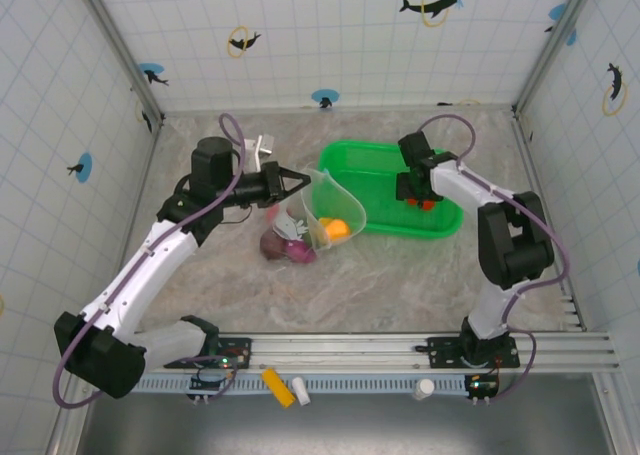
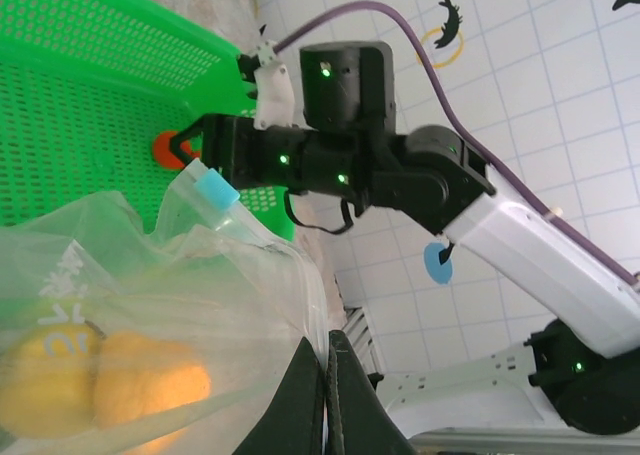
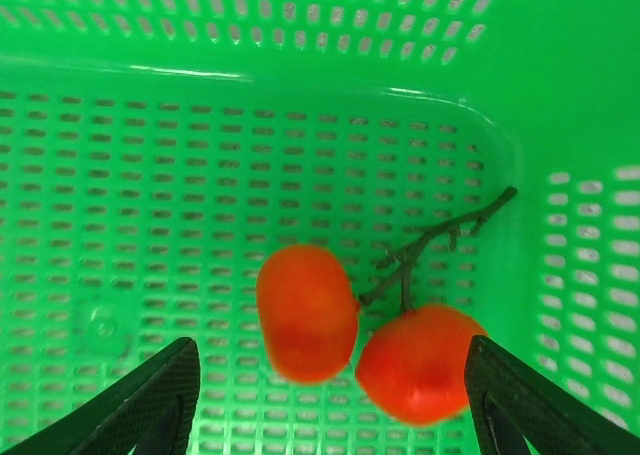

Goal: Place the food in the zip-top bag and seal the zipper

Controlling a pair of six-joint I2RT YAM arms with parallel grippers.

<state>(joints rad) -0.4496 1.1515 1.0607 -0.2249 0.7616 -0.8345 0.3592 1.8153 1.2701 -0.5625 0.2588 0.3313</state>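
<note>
No readable txt: the zip-top bag (image 2: 200, 305) carries white print, but it's blurred & sits on crinkled film, so I can't make it out.

My left gripper (image 1: 303, 181) is clenched tight on the bag's top rim and holds the mouth up & gaping, around mid-table, just left of the green basket (image 1: 372, 165). The bag is clear & wrinkly. The zipper (image 2: 215, 189) shows as a strip w/ a pale blue end piece at the raised edge, apart from my left fingers (image 2: 300, 405).

Inside the bag are a yellow piece (image 2: 40, 360) & an orange piece (image 2: 150, 380), touching each other. Also inside, in the near-left part of the bag, lie maroon and pink-purple pieces (image 1: 285, 245).

My right gripper (image 3: 328, 342) hangs inside the basket at its right end, jaws spread wide, gripping nothing. Btwn the fingertips lie two orange-red round fruits (image 3: 415, 365) joined on a dark twig stem. They rest on the basket floor near a corner & touch neither finger.
</note>
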